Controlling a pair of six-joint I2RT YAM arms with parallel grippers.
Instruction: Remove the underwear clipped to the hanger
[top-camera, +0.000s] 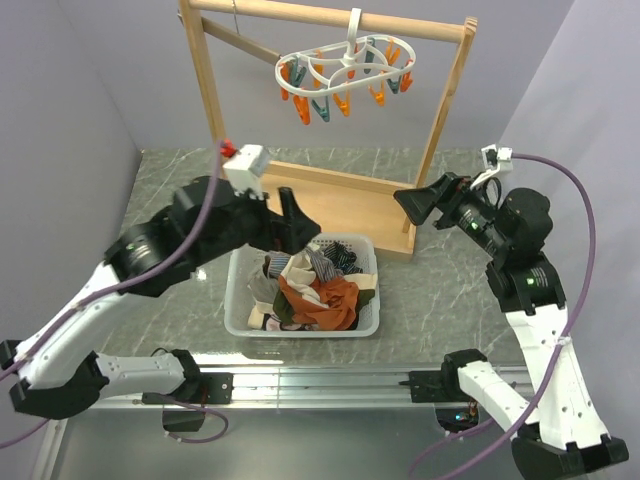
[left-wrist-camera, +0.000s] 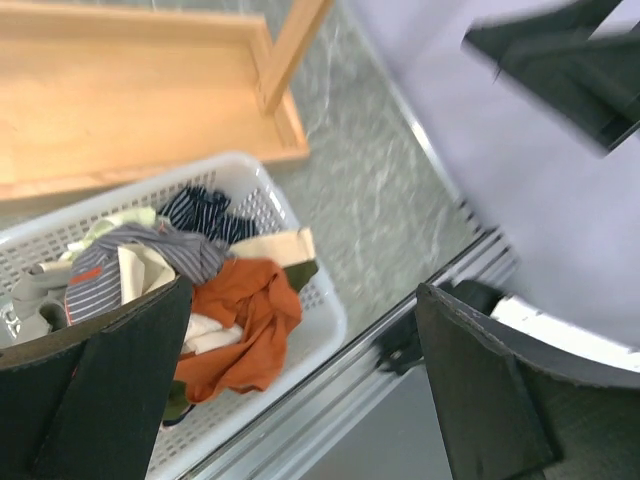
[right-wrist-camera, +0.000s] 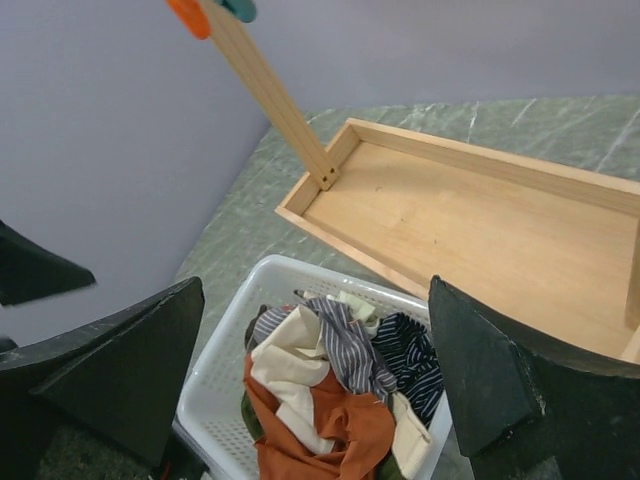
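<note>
The white hanger (top-camera: 345, 68) hangs by its hook from the wooden rack's top bar. Its orange and teal pegs dangle with no cloth in them. The underwear lies heaped in a white basket (top-camera: 238, 318): a rust-orange brief (top-camera: 328, 298) on top, plus grey pin-striped (right-wrist-camera: 352, 345), cream (right-wrist-camera: 290, 362) and dark olive pieces. My left gripper (top-camera: 290, 215) hovers open over the basket's far edge, holding nothing. My right gripper (top-camera: 418, 205) is open and empty, right of the basket. The heap also shows between the fingers in the left wrist view (left-wrist-camera: 245, 310).
The wooden rack has a tray base (top-camera: 345, 195) behind the basket and two upright posts (top-camera: 208, 90). A navy thin-striped piece (right-wrist-camera: 415, 362) lies in the basket. A metal rail (top-camera: 320, 382) runs along the near edge. Grey walls close both sides.
</note>
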